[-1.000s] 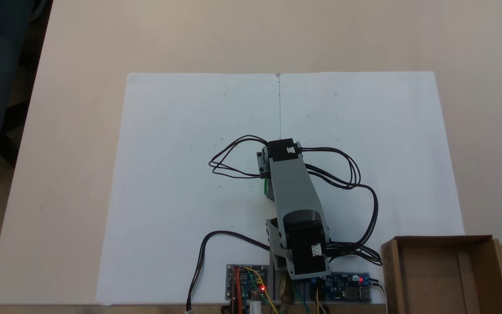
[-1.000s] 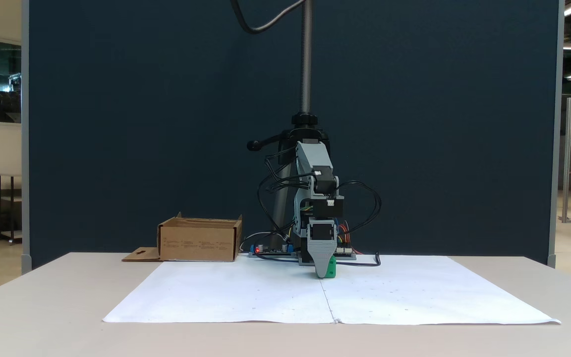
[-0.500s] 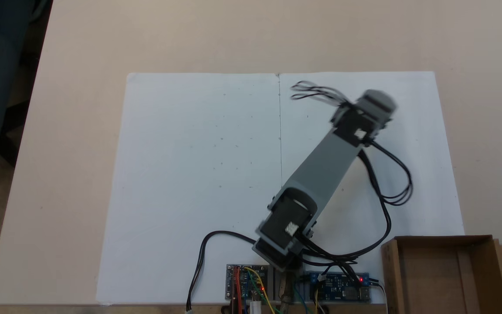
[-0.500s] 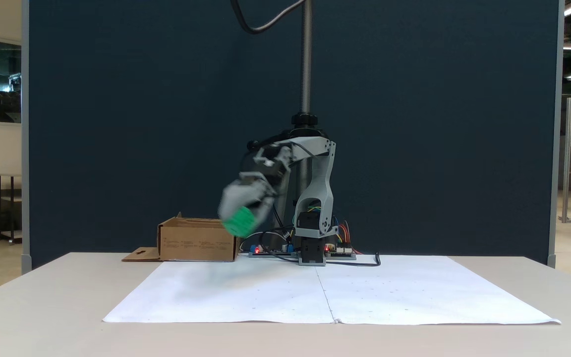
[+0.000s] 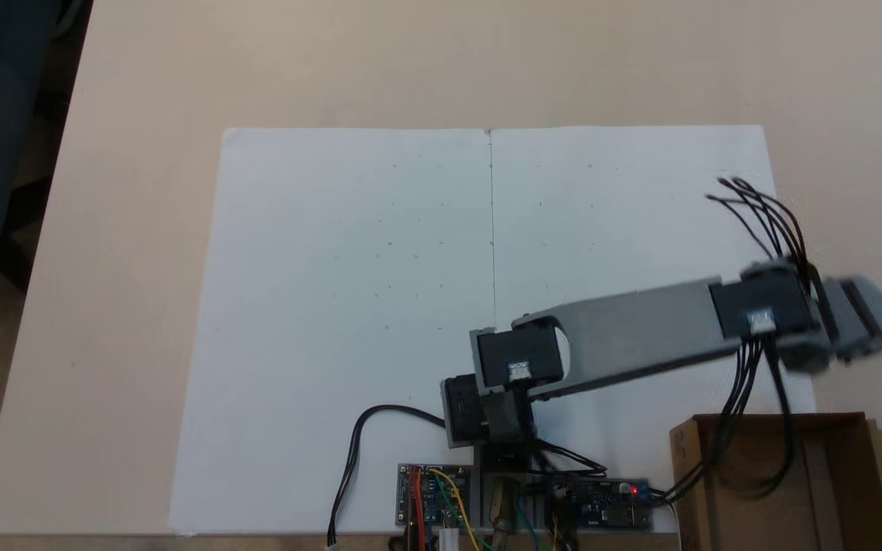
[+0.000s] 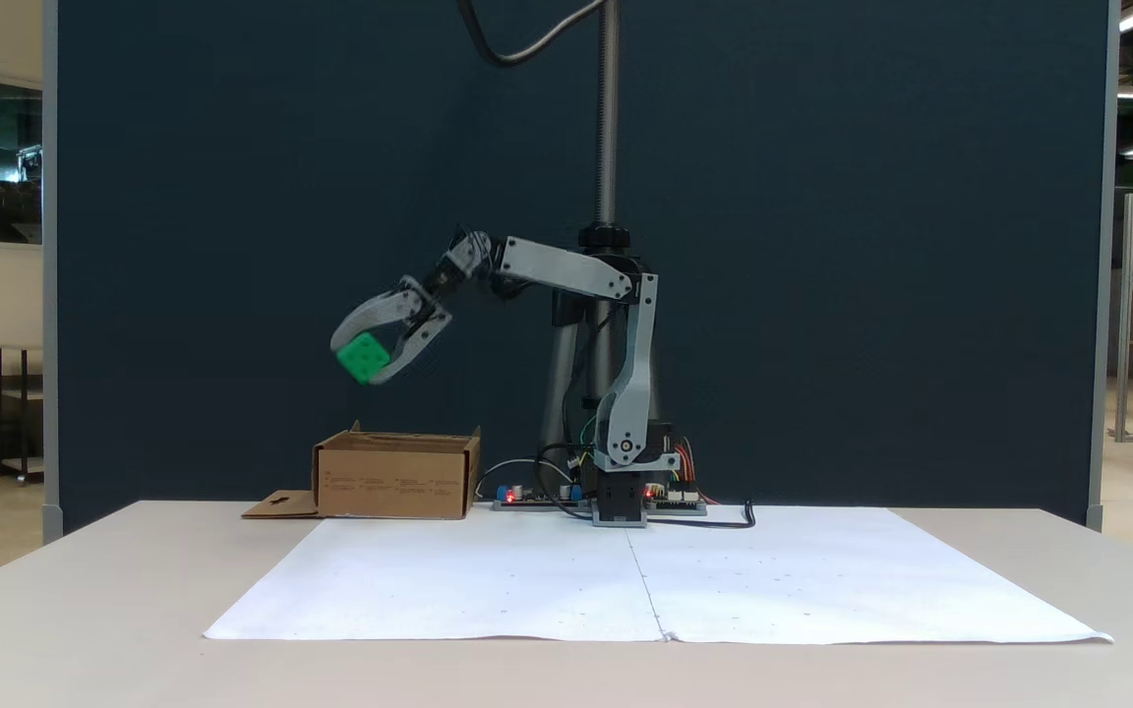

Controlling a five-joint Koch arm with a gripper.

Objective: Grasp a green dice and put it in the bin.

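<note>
Aloft | gripper (image 6: pixel 362 366) clamps green dice (image 6: pixel 362 357); apparently corner-down | not yet over bin (image 6: pixel 394 479)

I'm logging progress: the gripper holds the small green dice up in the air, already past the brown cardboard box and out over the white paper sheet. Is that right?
Not quite. The gripper does hold the small green dice in the air, but in a fixed view from the front it shows higher than the left end of the brown cardboard box, not yet over it, and not out over the white paper sheet.
</note>
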